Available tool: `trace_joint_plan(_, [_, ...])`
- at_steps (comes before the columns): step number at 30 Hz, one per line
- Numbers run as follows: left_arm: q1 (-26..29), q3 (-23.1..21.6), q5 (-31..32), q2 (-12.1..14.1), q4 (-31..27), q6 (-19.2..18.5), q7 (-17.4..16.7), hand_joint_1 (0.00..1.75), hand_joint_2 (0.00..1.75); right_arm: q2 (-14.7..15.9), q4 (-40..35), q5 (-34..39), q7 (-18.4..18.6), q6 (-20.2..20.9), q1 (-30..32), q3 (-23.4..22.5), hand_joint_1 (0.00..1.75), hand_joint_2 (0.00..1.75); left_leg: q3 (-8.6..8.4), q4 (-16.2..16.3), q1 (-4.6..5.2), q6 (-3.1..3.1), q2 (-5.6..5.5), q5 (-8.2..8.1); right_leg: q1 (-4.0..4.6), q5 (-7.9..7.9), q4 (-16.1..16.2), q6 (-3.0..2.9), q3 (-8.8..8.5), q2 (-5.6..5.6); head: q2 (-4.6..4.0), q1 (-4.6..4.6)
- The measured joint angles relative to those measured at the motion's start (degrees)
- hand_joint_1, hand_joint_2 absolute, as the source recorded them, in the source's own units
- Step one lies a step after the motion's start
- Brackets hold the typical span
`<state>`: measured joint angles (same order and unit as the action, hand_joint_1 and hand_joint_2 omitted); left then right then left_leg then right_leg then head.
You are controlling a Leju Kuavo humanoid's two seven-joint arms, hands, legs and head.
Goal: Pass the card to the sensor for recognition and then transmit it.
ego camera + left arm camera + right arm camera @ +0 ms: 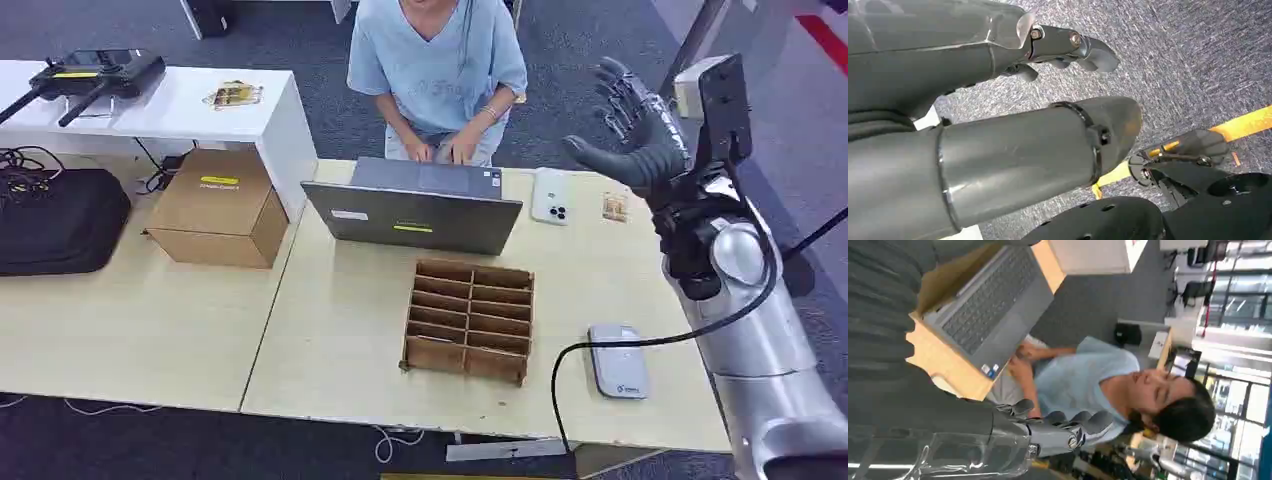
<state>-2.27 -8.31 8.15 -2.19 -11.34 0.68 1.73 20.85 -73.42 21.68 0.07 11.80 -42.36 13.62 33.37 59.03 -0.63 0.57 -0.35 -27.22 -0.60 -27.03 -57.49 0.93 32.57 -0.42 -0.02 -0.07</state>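
Observation:
A small tan card (614,207) lies flat on the table's far right, beside a white phone (552,196). The grey-white sensor pad (618,361) lies near the front right edge. My right hand (632,128) is raised above the far right edge, just past the card, with its fingers spread and nothing in it. The right wrist view shows its fingers (1070,426) stretched out in the air toward the seated person. In the left wrist view my left hand (1063,47) hangs over the carpet, fingers apart, holding nothing.
A person in a light blue shirt (437,62) sits behind a grey laptop (415,210) across the table. A wooden divider box (468,320) stands mid-table. A cardboard box (218,205) and a black bag (55,220) sit to the left.

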Motion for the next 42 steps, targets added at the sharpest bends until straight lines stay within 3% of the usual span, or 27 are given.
trace_joint_plan(12, [-0.31, 0.0, 0.85, -0.04, 0.0, -0.44, -1.11, 0.0, 0.0, 1.07, -0.57, -24.22, -0.07, -9.63, -2.27, 4.54, 0.0, 1.75, 0.0, 0.0, 0.0, 0.0, 0.0, 0.0, 0.0, 0.0, 0.0, 0.0, 0.0, 0.0, 0.0, 0.0])
trace_joint_plan(21, [-1.43, -0.22, 2.06, -0.04, -0.02, -1.05, -2.23, 0.0, 0.0, 1.27, -0.11, -38.86, 0.44, -12.96, -5.05, 9.42, 0.0, 1.75, 0.01, 0.0, 0.0, 0.0, 0.01, 0.01, 0.0, 0.0, -0.02, 0.0, 0.0, 0.01, 0.0, 0.0])
trace_joint_plan(24, [-1.93, -0.31, 2.49, -0.11, -0.02, -1.14, -2.4, 0.0, 0.0, 0.74, 0.85, -45.38, 0.88, -15.06, -6.75, 11.54, 0.0, 1.75, 0.01, 0.0, -0.01, 0.0, 0.0, 0.01, 0.01, 0.0, -0.03, 0.0, 0.0, 0.0, 0.0, 0.0])
trace_joint_plan(28, [-2.89, -1.2, 3.24, -0.31, -0.09, -1.22, -2.89, 0.0, 0.0, -0.64, 3.59, -59.91, 2.38, -19.69, -9.78, 15.92, 0.0, 1.75, -0.01, 0.0, -0.02, 0.01, 0.01, 0.02, 0.02, 0.0, -0.03, 0.0, 0.0, 0.02, 0.0, 0.02])
trace_joint_plan(32, [-3.6, -1.49, 3.87, -0.46, -0.13, -1.53, -3.13, 0.0, 0.0, -2.27, 6.8, -68.3, 3.1, -21.22, -11.39, 18.65, 0.0, 1.75, 0.0, 0.0, -0.02, 0.01, -0.01, 0.04, 0.02, 0.01, -0.04, -0.01, -0.01, -0.01, 0.0, 0.02])
trace_joint_plan(42, [-4.31, -2.16, 4.24, -0.48, -0.17, -3.0, -4.28, 0.0, 0.0, -6.87, 17.01, -73.85, 3.08, -20.26, -15.05, 21.66, 0.0, 1.75, 0.0, 0.0, -0.02, 0.02, 0.01, 0.04, 0.02, 0.04, -0.04, -0.05, 0.0, 0.01, 0.0, 0.0])
